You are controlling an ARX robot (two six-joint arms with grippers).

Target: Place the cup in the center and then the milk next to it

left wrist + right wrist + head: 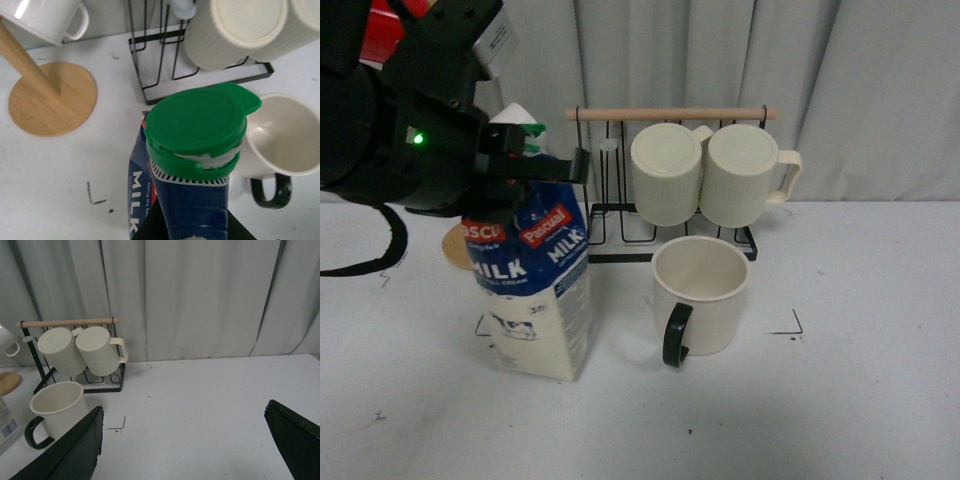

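Observation:
The cup [705, 292], cream with a black loop handle [677, 335], stands upright on the center [620, 335], between the black corner marks [790, 325]. The milk [535, 295] is just left of the cup, tilted, with its base at the tabletop; I cannot tell whether it rests there. My left gripper [532, 165] is shut on the milk's top, below the green cap [197, 120]. The cup also shows in the left wrist view [282, 135] and the right wrist view [57, 407]. My right gripper [182, 450] is open and empty over bare table, right of the cup.
A black wire rack [620, 245] with a wooden bar holds two ribbed cream mugs [668, 172] [745, 175] behind the cup. A wooden stand [52, 102] carrying a small white mug [45, 17] is at the back left. A grey curtain hangs behind.

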